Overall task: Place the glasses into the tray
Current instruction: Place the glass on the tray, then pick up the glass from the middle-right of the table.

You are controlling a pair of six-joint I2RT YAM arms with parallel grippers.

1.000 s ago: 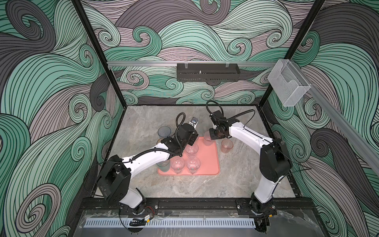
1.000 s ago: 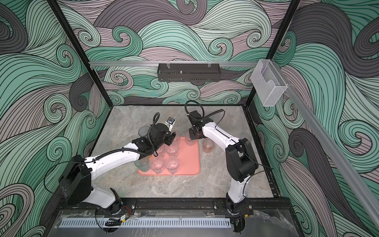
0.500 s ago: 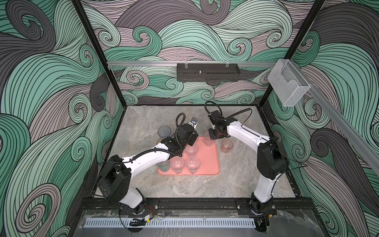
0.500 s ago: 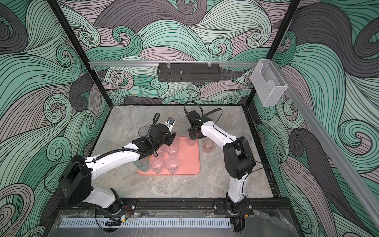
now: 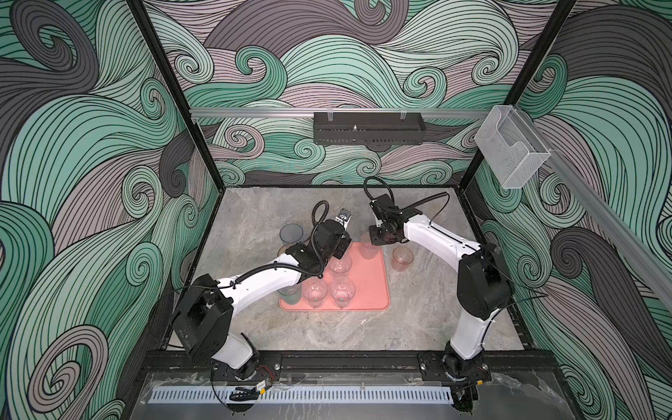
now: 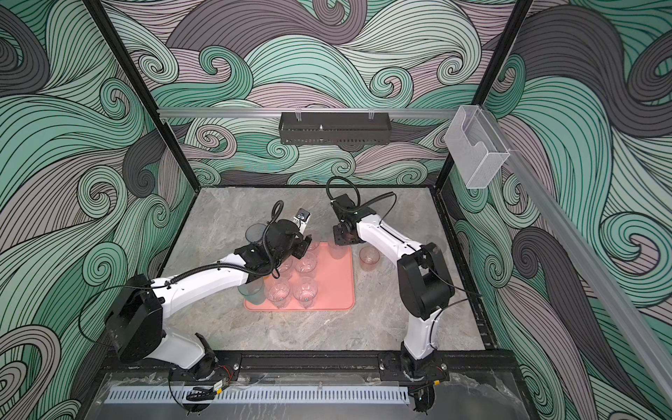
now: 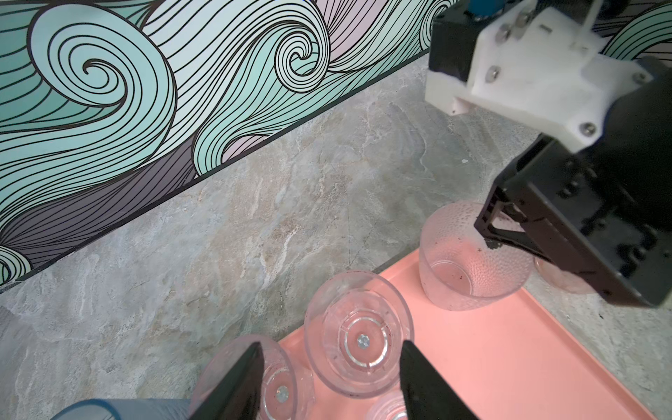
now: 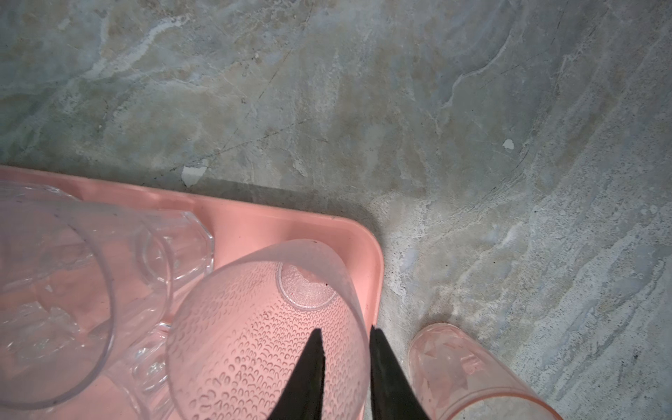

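- Right hand (image 8: 345, 328) hangs over the far right corner of the tray (image 8: 254, 218). Its jaws are parted a little and straddle the rim of a dimpled tumbler (image 8: 262, 327), one finger inside and one outside. The gap looks wider than the thin wall between them, so the grip appears released. The tumbler stands upright on the tray.
- The coming move likely turns on a pink tumbler (image 5: 402, 259). It stands upright and mouth up on the tabletop (image 5: 418, 316), just beside the tray's right edge and not yet on the tray.
- It lies on the outer side of the right hand, with its long axis vertical. The right arm is plainly the nearer; the left would have to reach across the tray.
- Left hand (image 7: 331, 344) hovers part open above a clear goblet (image 7: 358, 334) at the tray's far left and holds nothing.
- A blue-grey tumbler (image 5: 291, 234) stands on the tabletop just beyond that corner, on the left arm's side.
- More goblets stand in rows on the tray. A teal tumbler (image 5: 290, 294) stands at the near left corner, partly hidden behind the left arm.
- Against a second ago, the right hand's jaws were clamped and now stand slightly apart. Both arms, the tray and every glass sit where they did.
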